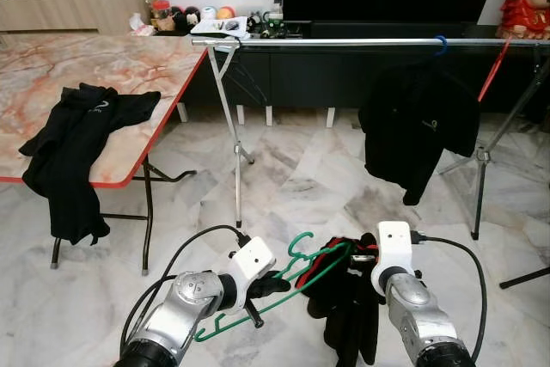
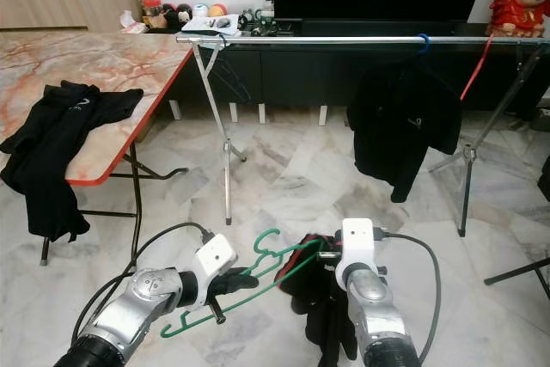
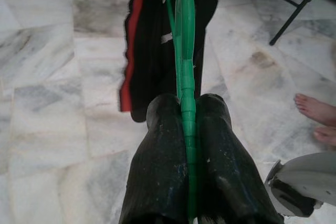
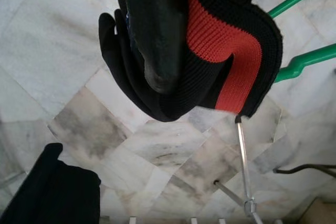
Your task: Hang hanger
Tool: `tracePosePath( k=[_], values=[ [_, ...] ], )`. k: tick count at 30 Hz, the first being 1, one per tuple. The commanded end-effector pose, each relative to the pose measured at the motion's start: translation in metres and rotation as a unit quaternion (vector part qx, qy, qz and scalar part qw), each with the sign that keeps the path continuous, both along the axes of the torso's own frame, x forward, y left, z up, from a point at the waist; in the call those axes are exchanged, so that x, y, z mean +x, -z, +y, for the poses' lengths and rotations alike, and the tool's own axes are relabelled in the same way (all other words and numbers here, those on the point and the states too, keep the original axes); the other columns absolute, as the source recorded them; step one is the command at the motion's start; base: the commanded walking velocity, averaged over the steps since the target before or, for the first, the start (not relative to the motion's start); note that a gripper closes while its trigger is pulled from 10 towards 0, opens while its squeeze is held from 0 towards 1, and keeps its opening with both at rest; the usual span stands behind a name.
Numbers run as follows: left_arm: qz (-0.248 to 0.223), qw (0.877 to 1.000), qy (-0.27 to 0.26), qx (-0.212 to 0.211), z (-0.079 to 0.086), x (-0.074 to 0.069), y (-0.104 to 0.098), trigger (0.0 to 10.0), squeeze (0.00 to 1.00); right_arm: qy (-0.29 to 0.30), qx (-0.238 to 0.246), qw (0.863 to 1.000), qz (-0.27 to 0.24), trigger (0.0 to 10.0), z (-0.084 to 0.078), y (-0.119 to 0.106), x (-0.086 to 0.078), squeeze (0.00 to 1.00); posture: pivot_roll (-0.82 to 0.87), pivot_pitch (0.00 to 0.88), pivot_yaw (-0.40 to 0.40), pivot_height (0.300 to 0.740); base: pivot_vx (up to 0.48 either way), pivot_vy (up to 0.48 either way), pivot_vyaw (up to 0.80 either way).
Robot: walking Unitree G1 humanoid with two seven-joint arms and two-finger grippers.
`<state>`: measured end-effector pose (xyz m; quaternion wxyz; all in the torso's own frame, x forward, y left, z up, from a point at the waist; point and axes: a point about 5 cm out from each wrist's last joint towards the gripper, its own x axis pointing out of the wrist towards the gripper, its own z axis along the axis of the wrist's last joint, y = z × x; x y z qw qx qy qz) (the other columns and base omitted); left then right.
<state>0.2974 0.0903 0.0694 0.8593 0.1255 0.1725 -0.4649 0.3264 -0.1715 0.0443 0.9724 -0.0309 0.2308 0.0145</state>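
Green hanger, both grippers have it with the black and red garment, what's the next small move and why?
Probably work the garment further onto the hanger with the right gripper. The left gripper pinches the green hanger, the right gripper grips the black and red garment on it, and the hook sits well below the rail, with free rail left of the hung black shirt.

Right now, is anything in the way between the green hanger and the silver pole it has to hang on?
Nothing visible blocks it. The green hanger is held low over the floor, and the silver pole has bare space left of the hung black shirt.
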Motion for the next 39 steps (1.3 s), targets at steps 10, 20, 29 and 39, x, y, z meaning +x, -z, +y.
tracePosePath(
  k=[10,20,29,39],
  values=[
    [0.028,0.998,0.043,-0.031,0.0,-0.008,-0.007,10.0,0.0,-0.054,-0.038,0.997,-0.036,10.0,0.002,-0.016,0.008,0.0,0.06,0.034,0.032,0.74,0.0,0.0,0.0],
    [0.049,0.997,0.061,-0.029,0.003,-0.014,-0.006,10.0,0.0,-0.053,-0.063,0.995,-0.063,10.0,-0.011,-0.027,0.015,0.0,0.06,0.034,0.034,0.74,0.0,0.0,0.0],
    [0.022,1.0,0.018,-0.005,0.005,-0.005,-0.004,10.0,0.0,-0.069,-0.051,0.995,-0.057,10.0,-0.002,-0.022,0.011,0.0,0.06,0.036,0.037,0.74,0.0,0.0,0.0],
    [0.007,0.999,-0.019,0.03,0.008,0.002,0.001,10.0,0.0,-0.044,-0.036,0.998,-0.036,10.0,0.004,-0.014,0.005,0.0,0.06,0.038,0.038,0.74,0.0,0.0,0.0]
  ],
)
